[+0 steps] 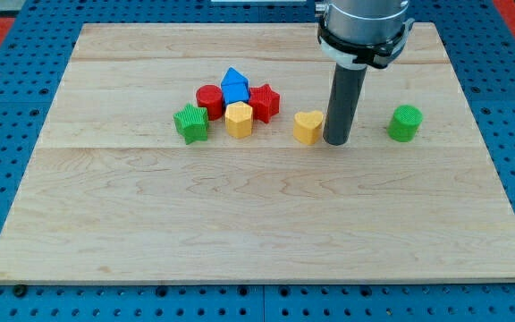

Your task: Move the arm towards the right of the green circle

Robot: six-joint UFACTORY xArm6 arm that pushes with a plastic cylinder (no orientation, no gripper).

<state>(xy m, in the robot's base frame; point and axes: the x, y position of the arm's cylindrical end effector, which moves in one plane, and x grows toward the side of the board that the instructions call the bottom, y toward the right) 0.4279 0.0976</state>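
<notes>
Standing over the bench (257, 224), the arm (365, 27) comes down from the far edge, right of centre, and ends in a dark rod; there are no fingers on it at all, so it holds nothing and can only push. My tip (336, 142) sits just beside the yellow heart (308, 127), on its right, and seems to be touching or nearly touching it. The green circle (404, 122) is further toward the right edge, apart from my tip, with bare wood between them.

I'd judge the approach only part done: my tip is on the circle's left, and the task wants it on the right. The next move looks like a swing around the circle, by its near or far side, so as not to knock it along.

Room is good. There is open wood between the circle and the right edge, and the whole near half is bare.

The small cluster left of centre, a green star (190, 122), red circle (209, 100), blue block (234, 85), yellow hexagon (239, 118) and red star (265, 102), is well out of the way.
</notes>
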